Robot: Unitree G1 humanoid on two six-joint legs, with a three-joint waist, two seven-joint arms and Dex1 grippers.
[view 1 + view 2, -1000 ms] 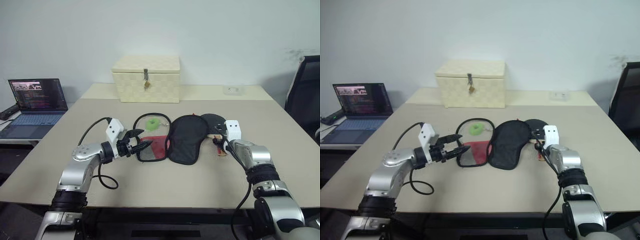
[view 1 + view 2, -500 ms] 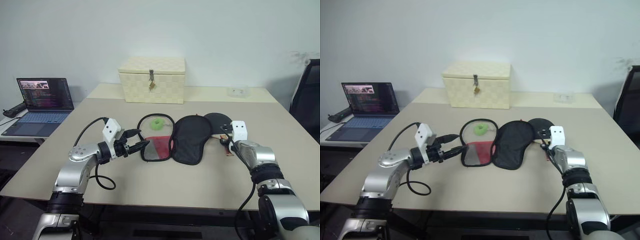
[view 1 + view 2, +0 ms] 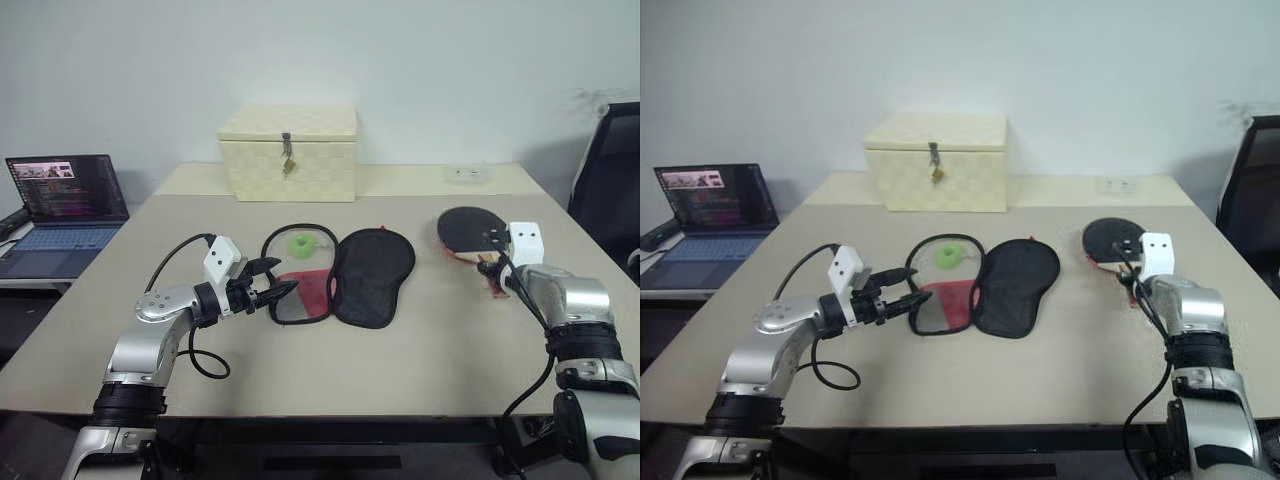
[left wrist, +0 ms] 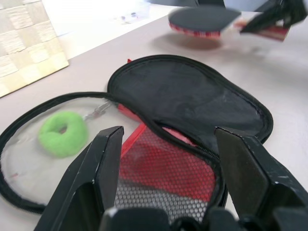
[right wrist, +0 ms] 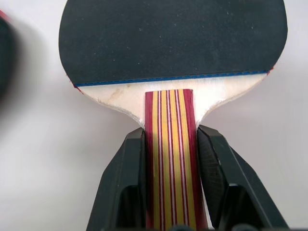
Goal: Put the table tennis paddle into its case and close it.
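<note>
The table tennis paddle (image 3: 468, 232) hangs above the table to the right of the case, black face up and red underside showing at its edge. My right gripper (image 5: 169, 137) is shut on its striped wooden handle (image 5: 169, 159). The case (image 3: 372, 268) lies unzipped and spread flat at the table's middle, its black lining up on the right half and its mesh and red pocket (image 4: 163, 178) on the left half. My left gripper (image 3: 283, 290) stands open at the left half's near edge, with the fingers (image 4: 103, 163) on either side of the mesh pocket.
A small green ring (image 3: 301, 245) sits in the case's left half. A cream woven box (image 3: 290, 155) with a metal latch stands at the back of the table. An open laptop (image 3: 60, 200) is off to the left, and a dark chair (image 3: 610, 170) stands on the right.
My right gripper has lifted the paddle off the table and carried it to the right, away from the case. The left gripper has stayed in place. The camera view shifted.
</note>
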